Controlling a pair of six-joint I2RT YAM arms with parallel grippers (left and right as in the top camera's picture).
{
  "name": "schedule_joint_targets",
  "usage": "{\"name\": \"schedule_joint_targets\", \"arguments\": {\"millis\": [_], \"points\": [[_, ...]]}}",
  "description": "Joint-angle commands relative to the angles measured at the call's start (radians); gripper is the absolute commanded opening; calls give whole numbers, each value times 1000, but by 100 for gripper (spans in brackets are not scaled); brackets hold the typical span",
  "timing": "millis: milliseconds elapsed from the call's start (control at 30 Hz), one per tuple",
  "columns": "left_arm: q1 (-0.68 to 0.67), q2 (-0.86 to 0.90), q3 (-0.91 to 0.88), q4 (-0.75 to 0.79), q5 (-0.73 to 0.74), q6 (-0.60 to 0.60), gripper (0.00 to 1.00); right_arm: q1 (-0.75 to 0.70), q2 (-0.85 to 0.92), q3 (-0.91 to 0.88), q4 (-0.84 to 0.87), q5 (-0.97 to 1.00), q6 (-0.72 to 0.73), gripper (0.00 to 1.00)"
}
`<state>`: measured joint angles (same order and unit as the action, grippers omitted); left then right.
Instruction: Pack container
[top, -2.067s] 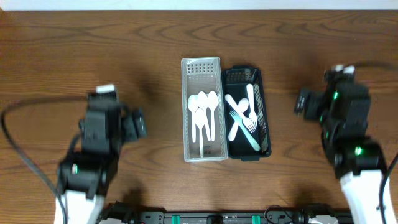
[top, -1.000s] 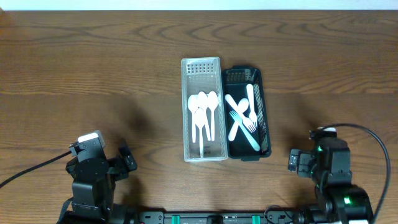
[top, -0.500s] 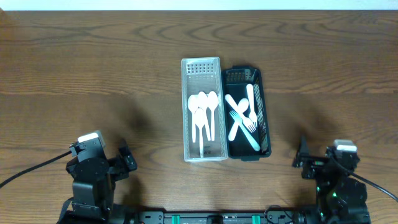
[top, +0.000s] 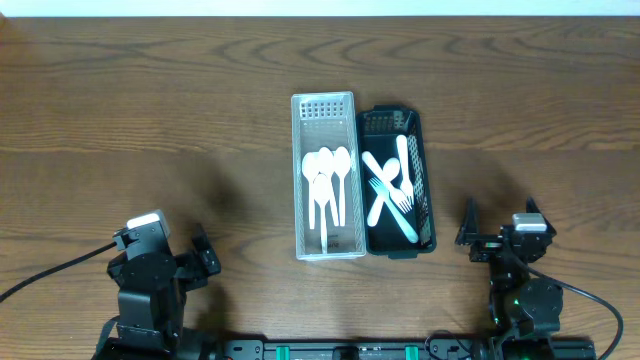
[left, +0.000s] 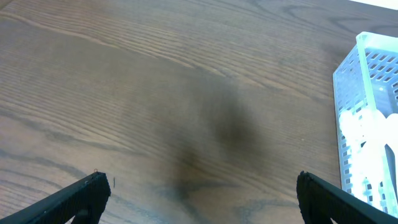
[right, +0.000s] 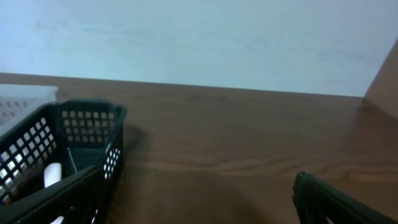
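Observation:
A white perforated container (top: 326, 110) holds several white spoons (top: 327, 180). Beside it on the right, a black perforated container (top: 425, 150) holds white forks and knives (top: 392, 190). My left gripper (top: 205, 258) sits at the front left, open and empty; its wrist view shows both fingertips (left: 199, 199) wide apart over bare wood, with the white container (left: 348, 81) at the right edge. My right gripper (top: 497, 232) sits at the front right, open and empty; its wrist view shows fingers (right: 193, 199) apart, with the black container (right: 87, 137) at left.
The brown wooden table (top: 150, 110) extends on all sides of the containers. A pale wall (right: 199, 37) runs behind the table's far edge. A black cable (top: 40, 275) trails at the front left.
The right arm has drawn back from beside the black container to the front right edge and turned its gripper up. The left arm retreated to the front left earlier and now rests still.

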<state>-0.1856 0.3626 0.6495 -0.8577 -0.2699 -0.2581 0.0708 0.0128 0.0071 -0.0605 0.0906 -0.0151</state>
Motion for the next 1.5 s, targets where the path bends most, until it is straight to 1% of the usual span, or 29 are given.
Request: {"name": "schedule_joint_targets", "arguments": {"millis": [0,733,800,867,967,1033,1133,1200,1333,1400,1467], "points": [[-4,-3,-2,-2,-19,-5,98,15,-3,-2,-6,-20,-24,99],[2,-6,-2,-3,-21,-2,98,15,-2,-2,-7,-20,-24,99],[26,-32,-2,-45,-21,29,98,15,-2,-2,-7,-20,-24,99],[40,-83,-9,-71,-3,28,98,15,-2,-2,-7,-20,-24,99],[40,-179,-39,-60,-1,29,98,15,-2,-2,-7,-20,-24,99],[40,-250,-86,-8,-9,40,98,15,-2,-2,-7,-20,-23,99],[40,-331,-190,148,-9,97,98,15,-2,-2,-7,-20,-23,99],[40,-362,-276,287,-8,124,98,15,-2,-2,-7,-20,-24,99],[40,-361,-439,592,-3,182,98,15,-2,-2,-7,-20,-23,99],[42,-361,-513,724,43,249,98,15,-2,-2,-7,-20,-24,99],[49,-361,-573,794,112,311,98,15,-2,-2,-7,-20,-23,99]]}}
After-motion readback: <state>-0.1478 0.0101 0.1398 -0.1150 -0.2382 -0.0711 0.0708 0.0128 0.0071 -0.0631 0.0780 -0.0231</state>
